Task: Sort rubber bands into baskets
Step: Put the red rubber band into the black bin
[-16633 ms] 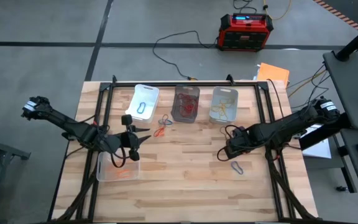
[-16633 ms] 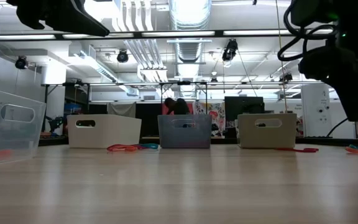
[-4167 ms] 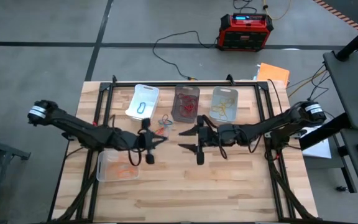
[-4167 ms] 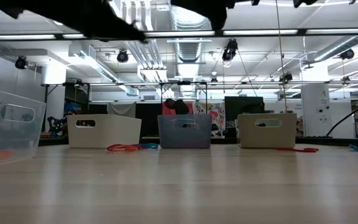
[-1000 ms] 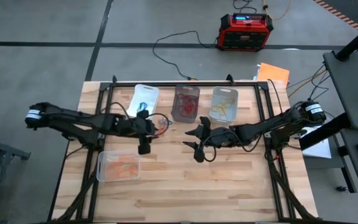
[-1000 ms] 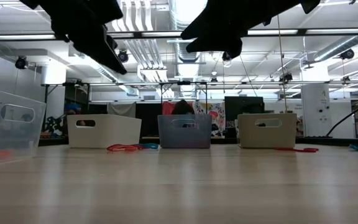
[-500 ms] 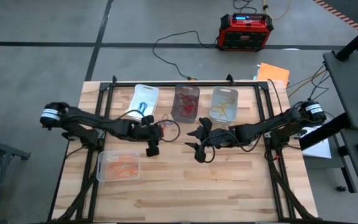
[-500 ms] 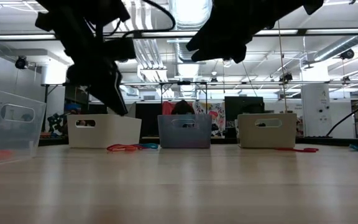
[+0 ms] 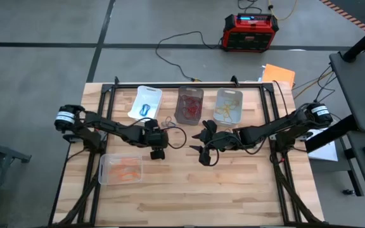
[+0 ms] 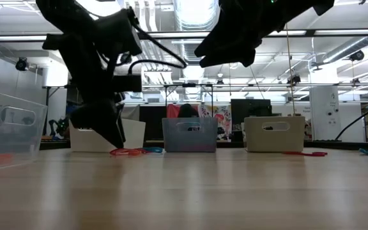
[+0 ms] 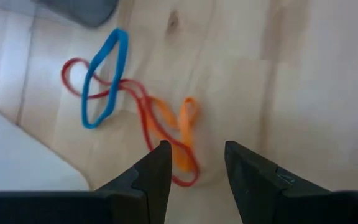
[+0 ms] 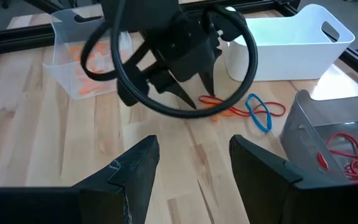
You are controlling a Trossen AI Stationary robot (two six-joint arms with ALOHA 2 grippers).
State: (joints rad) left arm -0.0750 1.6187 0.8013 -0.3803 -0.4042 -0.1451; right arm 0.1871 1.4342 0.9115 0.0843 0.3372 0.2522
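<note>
Left wrist view is giving the best look here: the left gripper (image 11: 196,163) is pointing down at a little tangle of rubber bands (image 11: 143,115) lying on the wooden table (image 11: 309,74), with its fingers spread apart and nothing between them. The orange band (image 11: 184,134) is sitting just ahead of the fingertips, roughly lined up with the gap between them, with a red band (image 11: 137,102) looping alongside it and a blue band (image 11: 104,78) lying a bit farther out, crossing over the red one. The fingers aren't touching any of them as far as I can tell.

In the high view, the left gripper (image 9: 158,143) is hanging just in front of that same tangle (image 9: 166,123), which is lying on the table between the white basket (image 9: 146,102) and the smoky dark basket (image 9: 190,105). The dark one is holding red bands, the clear basket (image 9: 229,106) next to it has yellowish ones, and the other clear basket (image 9: 120,169), sitting near the table's front left, has orange ones.

The right gripper (image 9: 202,147) is waiting near the middle of the table, well off the bands, fingers wide apart and holding nothing. From its wrist view, it's looking straight at the left gripper (image 12: 188,84) poised over the pile.

In the low view, the left gripper's tips (image 10: 110,134) are hanging right down by the tabletop, beside the bands (image 10: 128,151).
</note>
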